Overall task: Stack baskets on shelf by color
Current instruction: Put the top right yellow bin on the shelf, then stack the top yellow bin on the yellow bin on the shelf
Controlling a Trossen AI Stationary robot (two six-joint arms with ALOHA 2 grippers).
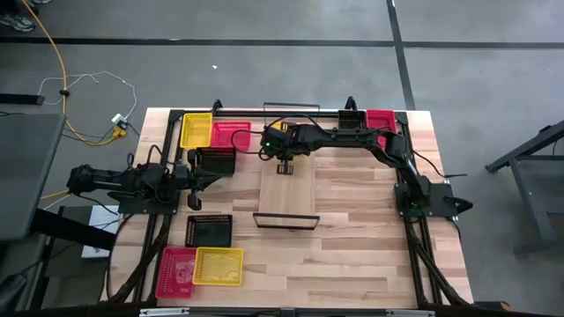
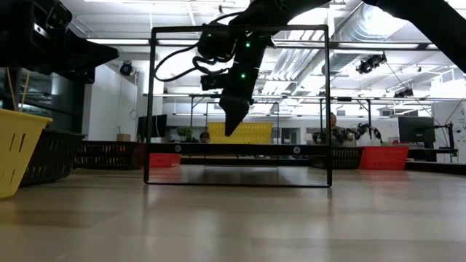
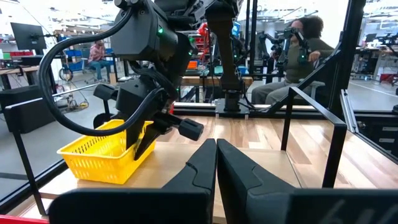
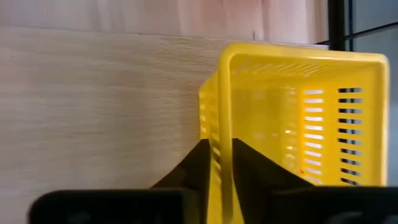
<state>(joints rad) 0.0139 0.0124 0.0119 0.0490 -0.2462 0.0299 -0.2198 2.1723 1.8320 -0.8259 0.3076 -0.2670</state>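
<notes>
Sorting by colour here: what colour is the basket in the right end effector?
Yellow. The basket shows best in the right wrist view, its wall between the right end effector fingers.

The high camera hangs over me, looking straight down on the whole table [image 1: 352, 264] and both my arms. The low one sits at tabletop level, facing across the shelf [image 2: 240, 149] into the room. My left wrist camera looks along the table; my right wrist camera sits very close, probably over the same shelf [image 4: 93, 93].

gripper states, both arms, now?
Left gripper: shut, empty, at the table's left side.
Right gripper: shut on a yellow basket wall, over the shelf.
</notes>
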